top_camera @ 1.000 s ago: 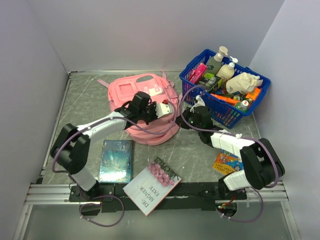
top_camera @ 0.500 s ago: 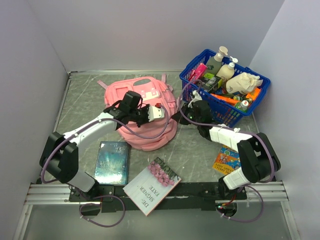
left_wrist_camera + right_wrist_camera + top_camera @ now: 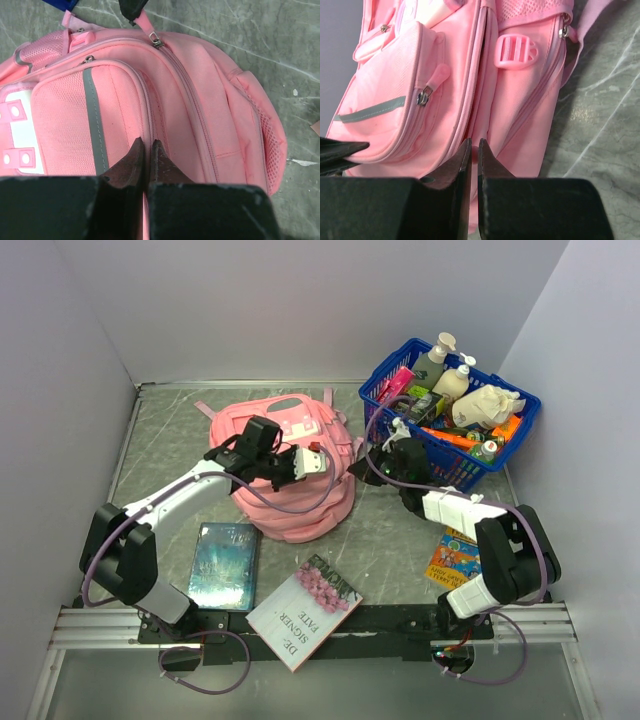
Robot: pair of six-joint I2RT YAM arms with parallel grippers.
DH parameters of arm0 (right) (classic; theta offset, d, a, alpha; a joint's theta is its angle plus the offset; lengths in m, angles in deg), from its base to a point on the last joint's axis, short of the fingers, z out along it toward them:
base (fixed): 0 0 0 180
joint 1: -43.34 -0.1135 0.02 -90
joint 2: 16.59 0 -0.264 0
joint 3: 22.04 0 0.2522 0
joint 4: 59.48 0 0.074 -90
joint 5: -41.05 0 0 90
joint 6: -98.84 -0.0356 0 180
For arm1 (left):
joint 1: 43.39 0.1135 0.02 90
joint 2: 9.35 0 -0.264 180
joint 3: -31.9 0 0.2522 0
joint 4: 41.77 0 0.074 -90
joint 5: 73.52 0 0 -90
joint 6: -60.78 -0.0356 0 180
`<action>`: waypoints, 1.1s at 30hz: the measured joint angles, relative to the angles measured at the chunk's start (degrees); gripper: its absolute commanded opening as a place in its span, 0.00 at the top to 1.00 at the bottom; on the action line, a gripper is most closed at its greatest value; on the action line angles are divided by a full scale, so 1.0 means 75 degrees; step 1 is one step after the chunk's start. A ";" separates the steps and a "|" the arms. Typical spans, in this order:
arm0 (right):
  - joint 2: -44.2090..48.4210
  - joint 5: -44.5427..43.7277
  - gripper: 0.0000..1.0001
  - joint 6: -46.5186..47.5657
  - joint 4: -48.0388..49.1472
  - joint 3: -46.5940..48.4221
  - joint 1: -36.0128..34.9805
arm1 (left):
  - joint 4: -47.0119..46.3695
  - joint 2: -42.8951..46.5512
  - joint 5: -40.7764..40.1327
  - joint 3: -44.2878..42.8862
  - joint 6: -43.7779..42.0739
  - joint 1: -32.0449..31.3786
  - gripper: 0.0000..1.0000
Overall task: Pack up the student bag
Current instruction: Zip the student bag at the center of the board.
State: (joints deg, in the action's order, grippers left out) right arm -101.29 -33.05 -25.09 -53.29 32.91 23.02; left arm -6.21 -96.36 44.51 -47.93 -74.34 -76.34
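The student bag (image 3: 290, 502), pink with a grey stripe on its front pocket, sits mid-table and fills both wrist views (image 3: 200, 100) (image 3: 420, 90). My left gripper (image 3: 322, 464) is on top of it. Its jaws (image 3: 148, 142) are shut on a fold of pink fabric at the seam beside the front pocket. My right gripper (image 3: 356, 468) is at the bag's right side, shut (image 3: 474, 141) on a small pink pull tab. The left wrist view shows that tab leading to the main zipper's slider (image 3: 155, 39), with the zipper closed.
A blue basket (image 3: 452, 468) full of bottles and packets stands at the back right, close behind the right arm. A dark teal book (image 3: 232, 562) and a white flowered book (image 3: 305, 610) lie near the front edge. A colourful booklet (image 3: 455, 562) lies by the right arm's base.
Over the last second the bag slid a little left and bunched up taller. Both grippers moved a little and stayed closed. Little has changed in the last half second.
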 measured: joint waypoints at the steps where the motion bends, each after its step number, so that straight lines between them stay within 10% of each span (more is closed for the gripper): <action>1: -0.0038 -0.0020 1.00 -0.0012 -0.0003 0.0044 0.0006 | 0.0093 -0.0012 0.0041 -0.0067 -0.0038 0.0015 0.99; 16: -0.0536 0.0082 1.00 -0.0370 -0.0259 0.0799 0.0481 | 0.0699 -0.0274 0.0484 -0.0705 -0.0472 0.0032 0.99; 23: -0.0944 -0.2267 1.00 -0.0708 -0.0656 0.1311 0.0787 | 0.2226 -0.0347 0.0632 -0.1116 -0.0717 -0.0321 0.99; 33: -0.0254 -0.2448 0.60 0.0152 -0.0102 0.0577 0.0251 | 0.2774 -0.0353 0.0912 -0.1381 -0.1072 -0.0423 0.99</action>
State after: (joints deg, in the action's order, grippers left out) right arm -103.19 -51.41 -23.96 -54.06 37.23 24.90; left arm 14.60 -99.00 51.36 -58.29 -82.38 -79.51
